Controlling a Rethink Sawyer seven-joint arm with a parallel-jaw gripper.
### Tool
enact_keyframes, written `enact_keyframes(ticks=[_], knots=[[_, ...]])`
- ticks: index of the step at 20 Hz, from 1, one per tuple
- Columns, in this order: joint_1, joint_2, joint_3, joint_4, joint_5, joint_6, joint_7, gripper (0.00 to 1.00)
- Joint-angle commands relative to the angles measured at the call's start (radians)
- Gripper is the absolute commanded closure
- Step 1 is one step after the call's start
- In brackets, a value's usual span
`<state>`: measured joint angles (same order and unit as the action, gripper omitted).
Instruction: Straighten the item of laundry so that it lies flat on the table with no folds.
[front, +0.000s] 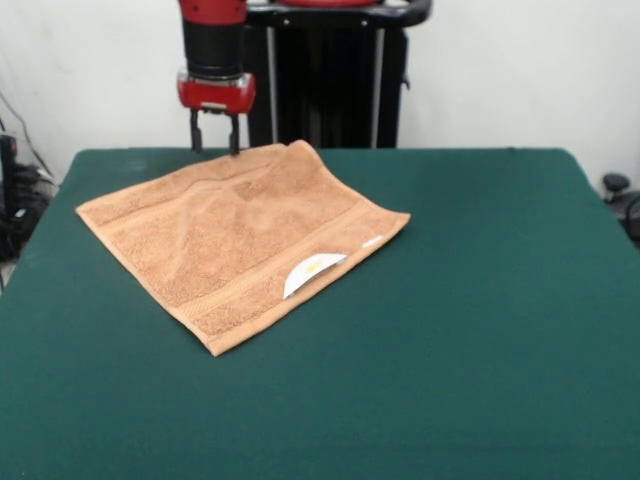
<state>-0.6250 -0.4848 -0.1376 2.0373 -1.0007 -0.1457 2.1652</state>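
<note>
Green table (480, 330) before a white wall — the orange towel (230, 245) lies left of centre, far corner humped, white label (310, 272) on its near edge — gripper (214, 146) above that far edge, jaws apart, empty.

Towel (235, 240) nearly flat on table (480, 320); open pincer (214, 146) above far edge.
</note>
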Motion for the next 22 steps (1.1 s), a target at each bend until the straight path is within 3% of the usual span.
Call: enact_keyframes(ticks=[1, 7, 12, 22], knots=[[0.088, 0.077, 0.002, -0.043, 0.001, -0.043, 0.05, 0.0], [0.197, 0.127, -0.08, -0.028, 0.088, -0.113, 0.105, 0.0], [0.242, 0.13, -0.084, -0.026, 0.133, -0.109, 0.125, 0.0], [0.152, 0.045, 0.041, -0.013, 0.108, 0.031, 0.076, 0.0]])
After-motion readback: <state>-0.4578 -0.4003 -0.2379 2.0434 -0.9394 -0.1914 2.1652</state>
